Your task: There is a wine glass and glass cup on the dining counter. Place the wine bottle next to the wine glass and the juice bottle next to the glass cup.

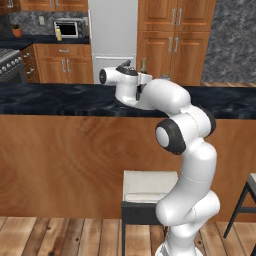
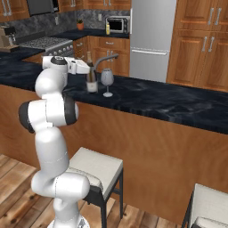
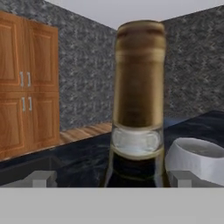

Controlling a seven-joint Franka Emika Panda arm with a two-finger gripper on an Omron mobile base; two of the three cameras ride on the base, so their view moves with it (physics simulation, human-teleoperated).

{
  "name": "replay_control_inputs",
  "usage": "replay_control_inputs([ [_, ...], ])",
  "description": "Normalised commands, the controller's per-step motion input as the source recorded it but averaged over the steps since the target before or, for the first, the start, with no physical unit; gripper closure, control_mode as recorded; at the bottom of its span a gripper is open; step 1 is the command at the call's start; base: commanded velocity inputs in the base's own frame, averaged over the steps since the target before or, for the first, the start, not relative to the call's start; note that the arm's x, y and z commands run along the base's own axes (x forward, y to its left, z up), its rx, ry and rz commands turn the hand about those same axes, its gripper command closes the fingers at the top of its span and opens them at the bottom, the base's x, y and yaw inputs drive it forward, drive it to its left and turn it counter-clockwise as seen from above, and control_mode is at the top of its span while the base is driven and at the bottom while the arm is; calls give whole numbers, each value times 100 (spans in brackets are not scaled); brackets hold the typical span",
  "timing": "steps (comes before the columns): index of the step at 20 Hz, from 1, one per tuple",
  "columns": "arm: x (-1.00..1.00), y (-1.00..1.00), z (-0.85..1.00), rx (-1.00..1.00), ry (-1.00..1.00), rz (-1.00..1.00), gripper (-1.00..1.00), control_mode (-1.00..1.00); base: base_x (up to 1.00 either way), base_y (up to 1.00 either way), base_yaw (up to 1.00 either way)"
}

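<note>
The wine bottle, dark with a gold-foil neck, stands upright on the black dining counter. The stemmed wine glass is just to its right, and its rim shows low in the hand view. My gripper is open at the bottle's neck. The fingertips stand wide on either side of the neck and do not press it. In the left base view my hand hides most of the bottle, and the bottle's top peeks above it. The juice bottle sits on the far back counter beside the microwave. The glass cup is out of view.
A cushioned stool stands under the counter's wooden front by my base, and another stool is to the right. Behind the counter are the fridge, wooden cabinets, a microwave and a stove.
</note>
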Motion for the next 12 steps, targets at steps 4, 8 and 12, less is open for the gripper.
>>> replay_control_inputs([
  [4, 3, -3, 0, -1, 0, 0, -100, -100, 0, 0, 0],
  [8, 0, 0, 0, -1, 0, 0, -100, -100, 0, 0, 0],
  [12, -2, 0, 2, -1, 0, 0, -100, -100, 0, 0, 0],
])
